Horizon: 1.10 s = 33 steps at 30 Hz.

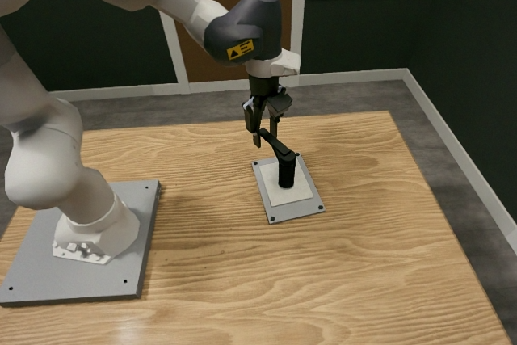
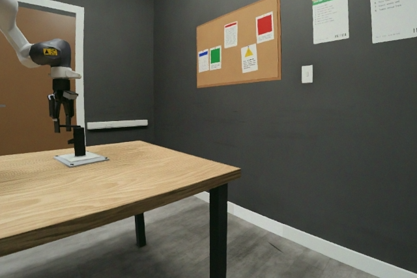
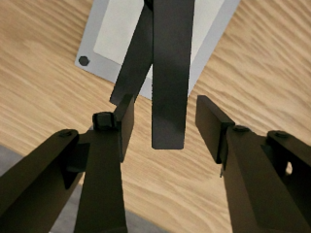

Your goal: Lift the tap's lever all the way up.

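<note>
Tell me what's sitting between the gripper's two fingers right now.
The tap's lever: in the wrist view its free end lies in the gap between the fingers of the gripper, with bare space either side, touching neither.
</note>
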Tool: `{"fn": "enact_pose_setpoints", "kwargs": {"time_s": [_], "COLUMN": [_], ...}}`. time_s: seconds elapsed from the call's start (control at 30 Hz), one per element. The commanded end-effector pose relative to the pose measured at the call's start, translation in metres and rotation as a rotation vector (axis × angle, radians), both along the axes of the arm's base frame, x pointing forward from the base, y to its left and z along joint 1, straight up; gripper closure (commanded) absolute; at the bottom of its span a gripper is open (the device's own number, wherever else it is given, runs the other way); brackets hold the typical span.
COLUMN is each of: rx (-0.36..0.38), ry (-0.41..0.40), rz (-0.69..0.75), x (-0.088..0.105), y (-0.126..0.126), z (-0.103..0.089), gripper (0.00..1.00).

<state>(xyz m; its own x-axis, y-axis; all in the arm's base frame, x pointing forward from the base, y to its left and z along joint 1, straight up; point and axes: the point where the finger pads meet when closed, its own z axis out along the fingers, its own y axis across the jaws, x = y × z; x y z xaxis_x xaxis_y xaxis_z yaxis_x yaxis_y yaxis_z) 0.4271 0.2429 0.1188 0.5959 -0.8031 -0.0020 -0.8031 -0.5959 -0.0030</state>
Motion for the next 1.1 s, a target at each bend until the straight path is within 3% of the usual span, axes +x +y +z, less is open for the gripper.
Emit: {"fn": "enact_pose_setpoints", "kwargs": {"time_s": [0.0,0.27,0.3,1.07], "rx": [-0.001,-0.001,-0.001,-0.001], "ry": [-0.003,-0.003,-0.003,-0.003], "rz": [-0.004,-0.004,-0.004,-0.004], "x": [0.0005,0.0005,0.0005,0.0005], "y": [0.0001,0.0001,0.0001,0.0001], "z": [-0.0003,-0.0003,-0.0003,-0.0003], "gripper": [0.57,0.57,0.9,0.9]}}
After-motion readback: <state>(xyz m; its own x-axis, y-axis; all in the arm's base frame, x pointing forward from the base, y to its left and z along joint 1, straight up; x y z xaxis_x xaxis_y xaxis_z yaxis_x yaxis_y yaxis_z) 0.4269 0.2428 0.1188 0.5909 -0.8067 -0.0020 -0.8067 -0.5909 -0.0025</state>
